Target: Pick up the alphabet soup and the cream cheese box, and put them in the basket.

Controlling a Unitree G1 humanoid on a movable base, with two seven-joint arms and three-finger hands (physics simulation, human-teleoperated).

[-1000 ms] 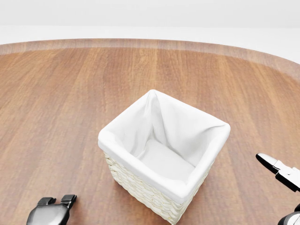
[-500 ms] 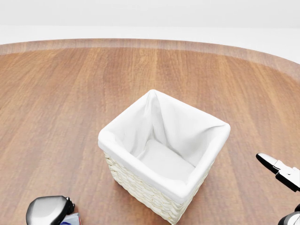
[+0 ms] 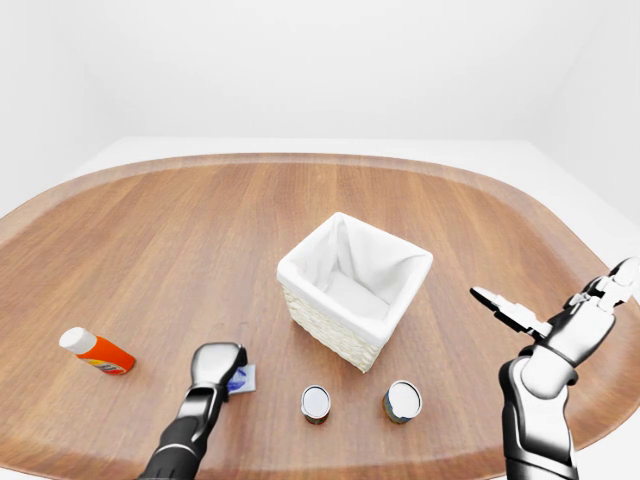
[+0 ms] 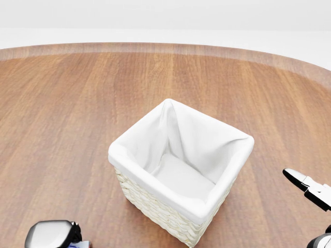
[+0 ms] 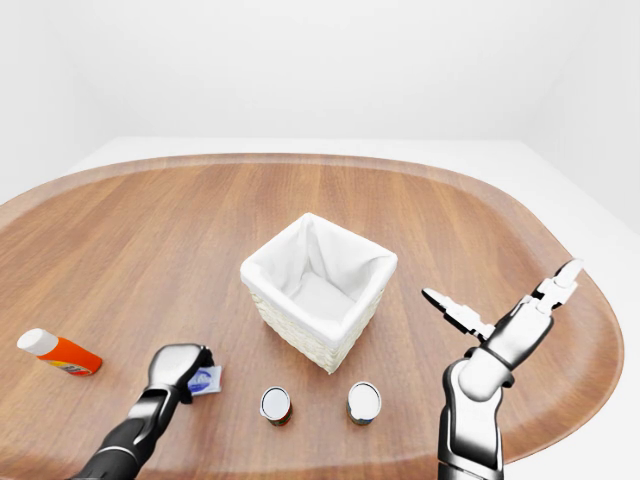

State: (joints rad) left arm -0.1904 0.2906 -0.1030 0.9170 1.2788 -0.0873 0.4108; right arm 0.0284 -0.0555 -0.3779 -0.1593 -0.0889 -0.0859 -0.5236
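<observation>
- The left hand (image 3: 219,362) is sitting low over the wooden table (image 3: 180,230), its knuckles covering most of a small blue-and-white box (image 3: 240,379), the cream cheese, which is peeking out on the hand's right side. I cannot tell whether the fingers are closed around it.
- The right hand (image 5: 500,318) is hanging in the air with its fingers spread wide and nothing in them.
- The basket (image 3: 355,289), lined in white cloth, is standing between the two hands, nearer the top of the left-eye view, with nothing inside it.
- Two cans are standing upright between the hands, below the basket: one (image 3: 316,403) nearer the left hand, the other (image 3: 402,401) nearer the right. Which one is the soup I cannot tell.
- An orange bottle (image 3: 97,352) is lying well to the left of the left hand.
</observation>
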